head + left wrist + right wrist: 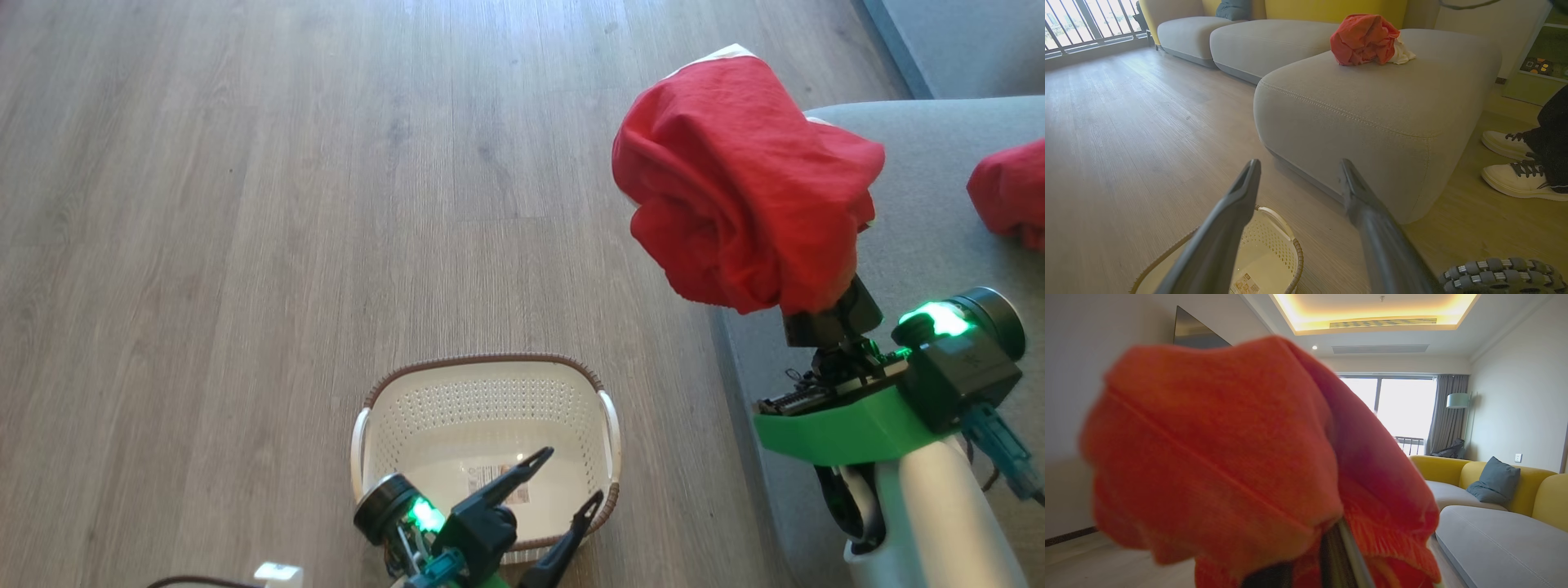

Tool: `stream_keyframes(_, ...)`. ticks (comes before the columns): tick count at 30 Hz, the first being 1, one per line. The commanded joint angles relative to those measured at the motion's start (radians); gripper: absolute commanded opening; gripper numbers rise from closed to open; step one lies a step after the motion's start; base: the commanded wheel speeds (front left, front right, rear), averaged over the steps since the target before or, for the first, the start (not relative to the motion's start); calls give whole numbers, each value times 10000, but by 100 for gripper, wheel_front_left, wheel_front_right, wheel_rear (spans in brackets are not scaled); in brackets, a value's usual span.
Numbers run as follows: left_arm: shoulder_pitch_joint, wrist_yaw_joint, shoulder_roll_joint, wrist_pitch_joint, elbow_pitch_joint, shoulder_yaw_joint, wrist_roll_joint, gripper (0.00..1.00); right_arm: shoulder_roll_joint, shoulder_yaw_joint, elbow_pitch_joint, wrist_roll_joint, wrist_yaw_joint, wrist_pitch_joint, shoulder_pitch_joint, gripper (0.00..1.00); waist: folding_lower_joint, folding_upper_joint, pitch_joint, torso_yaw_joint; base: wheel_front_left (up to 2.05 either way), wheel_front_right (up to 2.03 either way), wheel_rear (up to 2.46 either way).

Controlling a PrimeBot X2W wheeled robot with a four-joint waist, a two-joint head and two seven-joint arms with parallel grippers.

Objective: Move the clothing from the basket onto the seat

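At the bottom centre of the head view my left jaws stand wide open and hold nothing, their two dark fingers [516,477] spread above the basket [482,359]. The basket sits on the wooden floor [245,204], cream with a brown rim, and a sticker [1245,283] shows on its bare bottom. In the left wrist view the same fingers [1220,237] rise from the lower edge, with the basket's perforated wall [1274,245] beneath them. At the lower right of the head view my pale right forearm reaches upward. My right jaws are closed on a red garment [743,180], which drapes over them and hides their tips. It hangs bunched in the upper right, held off the floor at the near left edge of the grey seat [914,245]. The right wrist view shows that garment [1216,449] blurred and very close, and one finger [1333,559] pokes out beneath it. At the right edge of the head view a second red garment [1008,192] lies on the seat. The left wrist view shows it [1363,38] crumpled on the seat's top [1355,106], a white part at its right. Two pale shoes [1515,179] of a person stand on the floor right of the seat. Farther back a blue-grey cushion [1492,479] leans on a yellow sofa back [1531,486].
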Motion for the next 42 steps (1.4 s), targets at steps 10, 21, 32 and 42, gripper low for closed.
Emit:
stream_keyframes(10, -166, -9, -48, -97, -414, 580, 27, 100, -120, 115, -388, 28, -2, -65, -388, 0, 0, 0, 12, -45, 0, 0, 0)
stream_keyframes(21, -239, -9, 26, -97, -381, 711, 118, 100, -158, -171, -403, -92, -2, -65, -516, 0, 0, 0, 365, -975, 0, 0, 0)
stream_keyframes(32, -641, -9, 142, -97, -441, 665, 253, 100, -140, -570, -533, -45, -2, -65, -786, 0, 0, 0, 1054, -2677, 0, 0, 0)
stream_keyframes(42, -1089, -9, 217, -97, -449, 453, 240, 100, -2, -886, -482, -84, -2, -65, -825, 0, 0, 0, 1345, -4344, 0, 0, 0)
